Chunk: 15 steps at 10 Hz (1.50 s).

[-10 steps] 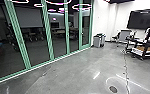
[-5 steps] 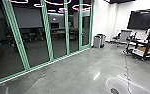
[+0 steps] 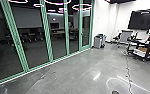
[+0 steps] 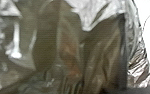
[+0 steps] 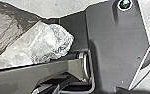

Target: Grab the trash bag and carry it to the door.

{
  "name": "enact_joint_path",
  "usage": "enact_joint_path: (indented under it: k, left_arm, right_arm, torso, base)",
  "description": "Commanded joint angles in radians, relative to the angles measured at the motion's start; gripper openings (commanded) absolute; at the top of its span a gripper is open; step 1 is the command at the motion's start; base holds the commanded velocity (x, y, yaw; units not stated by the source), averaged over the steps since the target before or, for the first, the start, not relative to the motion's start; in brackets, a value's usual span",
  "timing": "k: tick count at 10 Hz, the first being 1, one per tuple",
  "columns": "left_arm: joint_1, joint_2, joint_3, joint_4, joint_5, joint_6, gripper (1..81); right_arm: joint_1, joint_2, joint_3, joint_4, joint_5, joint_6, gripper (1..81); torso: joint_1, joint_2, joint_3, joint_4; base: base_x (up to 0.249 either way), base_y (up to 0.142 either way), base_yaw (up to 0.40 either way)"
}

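Pincers left and right: apart or together, you cannot tell. A crinkly trash bag shows in both wrist views. A gray bin stands near the glass wall.

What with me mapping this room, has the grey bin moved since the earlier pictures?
No: in the head view, the grey bin stands just right of the last green post, as before.

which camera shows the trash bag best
The right wrist view: there the trash bag shows part of its outline against the pale floor, with darker film beside a crumpled, clearer part. The left wrist view shows shiny, creased film close up, with an orange patch, but less of the bag's outline.
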Motion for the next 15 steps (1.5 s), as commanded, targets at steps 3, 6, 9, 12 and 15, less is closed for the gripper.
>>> enact_joint_path:
  k: [3,6,9,12,15]
  left_arm:
    - [-0.071,-0.003,-0.004,0.001,0.065,0.003,1.0]
    - [-0.071,-0.003,-0.004,0.001,0.065,0.003,1.0]
    - [-0.071,-0.001,-0.004,0.001,0.064,0.002,1.0]
    - [-0.071,-0.001,-0.004,0.001,0.065,0.002,1.0]
    - [-0.071,-0.001,-0.004,0.001,0.065,0.003,1.0]
  right_arm:
    - [0.05,0.003,0.005,-0.01,-0.049,-0.004,81.1]
    - [0.048,0.003,0.007,-0.01,-0.049,-0.006,81.1]
    - [0.048,0.003,0.005,-0.01,-0.049,-0.006,81.1]
    - [0.047,0.003,0.007,-0.01,-0.049,-0.006,81.1]
    - [0.044,0.002,0.007,-0.01,-0.047,-0.006,81.1]
  torso:
    - [0.0,0.0,0.0,0.0]
    - [0.0,0.0,0.0,0.0]
    - [0.0,0.0,0.0,0.0]
    - [0.0,0.0,0.0,0.0]
    - [0.0,0.0,0.0,0.0]
  base:
    - [0.125,0.0,0.0]
    - [0.124,-0.021,0.0]
    - [0.124,-0.07,0.0]
    - [0.125,-0.071,0.0]
    - [0.125,0.0,0.0]
